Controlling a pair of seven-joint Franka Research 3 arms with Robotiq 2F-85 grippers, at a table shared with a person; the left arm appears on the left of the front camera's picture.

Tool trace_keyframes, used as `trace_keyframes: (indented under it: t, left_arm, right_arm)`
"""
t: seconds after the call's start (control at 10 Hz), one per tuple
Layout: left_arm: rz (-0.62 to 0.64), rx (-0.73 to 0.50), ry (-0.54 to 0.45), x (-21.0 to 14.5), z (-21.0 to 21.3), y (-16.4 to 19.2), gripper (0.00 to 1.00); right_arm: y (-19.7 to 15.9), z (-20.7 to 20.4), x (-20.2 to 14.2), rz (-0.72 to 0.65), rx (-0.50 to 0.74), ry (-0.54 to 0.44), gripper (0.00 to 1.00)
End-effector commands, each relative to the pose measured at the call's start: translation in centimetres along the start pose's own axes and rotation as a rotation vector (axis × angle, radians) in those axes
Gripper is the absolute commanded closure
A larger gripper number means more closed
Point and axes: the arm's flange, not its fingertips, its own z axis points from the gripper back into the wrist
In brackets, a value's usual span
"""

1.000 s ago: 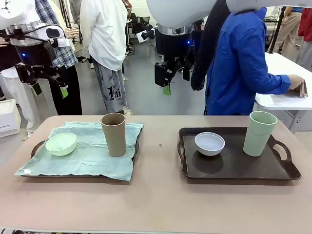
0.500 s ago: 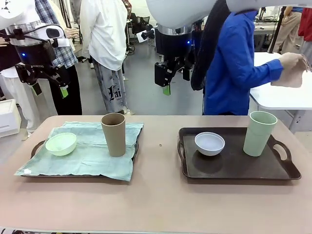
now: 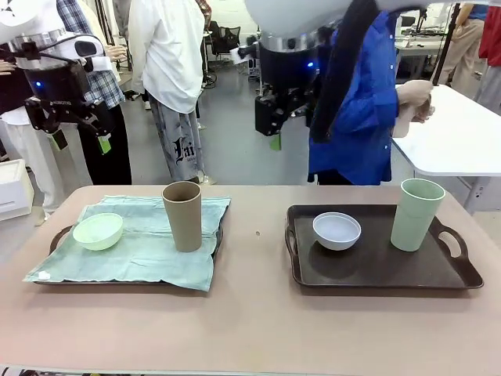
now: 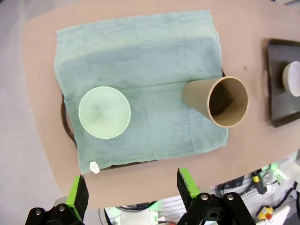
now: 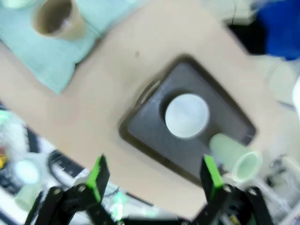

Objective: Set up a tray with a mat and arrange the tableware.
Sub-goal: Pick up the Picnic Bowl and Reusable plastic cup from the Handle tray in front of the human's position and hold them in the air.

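On the left tray point(image 3: 57, 240) lies a pale green mat point(image 3: 141, 251) with the pale green bowl point(image 3: 98, 231) and the tall brown cup point(image 3: 182, 215) on it. The bare dark right tray point(image 3: 383, 270) holds the white bowl point(image 3: 337, 230) and the tall pale green cup point(image 3: 417, 214). My left gripper point(image 3: 81, 142) hangs open high over the table's left end, above the mat point(image 4: 140, 70), bowl point(image 4: 104, 112) and cup point(image 4: 220, 100). My right gripper point(image 3: 283, 129) hangs open high behind the middle, over the right tray point(image 5: 154, 140), white bowl point(image 5: 186, 115) and green cup point(image 5: 236, 157).
A person in a blue shirt point(image 3: 360, 102) stands behind the right tray, holding a beige cloth point(image 3: 405, 116) in both hands. A white side table point(image 3: 462, 149) stands at the back right. Bare tabletop point(image 3: 250, 313) lies between and in front of the trays.
The person in blue lifted the beige cloth off the side table and turned with it toward my table. My right arm shifted slightly to the right. The tableware stayed put.
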Motion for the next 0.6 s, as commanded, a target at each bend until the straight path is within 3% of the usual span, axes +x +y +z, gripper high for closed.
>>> trace_keyframes:
  t: [0.0,0.3,0.5]
  left_arm:
    - [0.101,0.013,0.014,-2.1,0.2,-1.4,0.00]
    - [0.213,-0.068,0.069,-2.8,-0.8,-2.5,0.00]
    - [0.262,-0.149,0.095,-2.5,-1.0,-4.7,0.00]
  right_arm:
    - [-2.8,0.5,-5.2,-0.279,0.009,0.066,0.00]
    - [-8.6,-0.3,-12.9,-0.577,0.056,0.142,0.00]
    - [-10.0,-1.4,-14.3,-0.706,0.145,0.130,0.00]
